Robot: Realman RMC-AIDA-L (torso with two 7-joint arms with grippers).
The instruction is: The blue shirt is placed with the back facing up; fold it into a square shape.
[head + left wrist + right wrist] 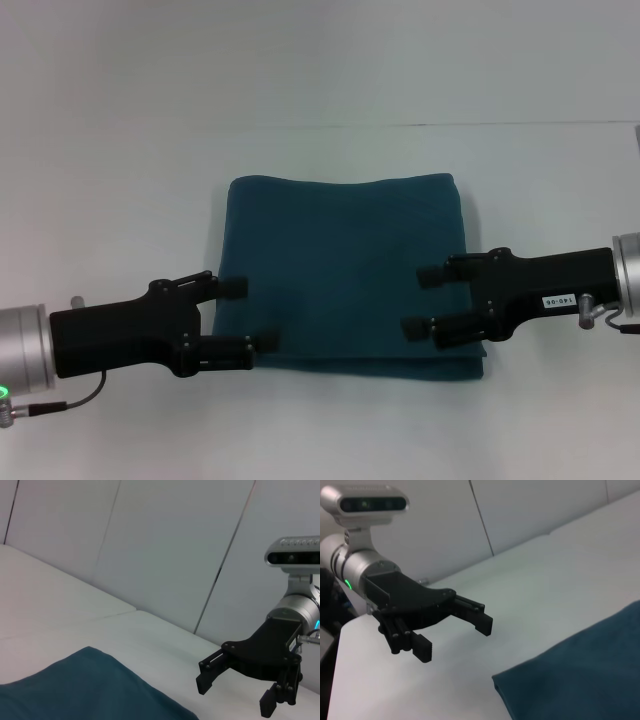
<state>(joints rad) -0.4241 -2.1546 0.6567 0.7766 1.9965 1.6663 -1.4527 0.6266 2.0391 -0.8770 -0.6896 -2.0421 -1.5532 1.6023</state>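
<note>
Your white desk (320,80) carries the blue shirt (345,270), lying flat at its middle, folded into a near-square block with layered edges along the near side. Your left gripper (250,315) sits at the shirt's left edge, jaws spread wide, holding nothing. Your right gripper (422,300) hovers over the shirt's right side, jaws equally wide, holding nothing.

Folded blue shirt (345,270) on table (120,150) (centre), left gripper (250,315) and right gripper (425,300) flanking
</note>
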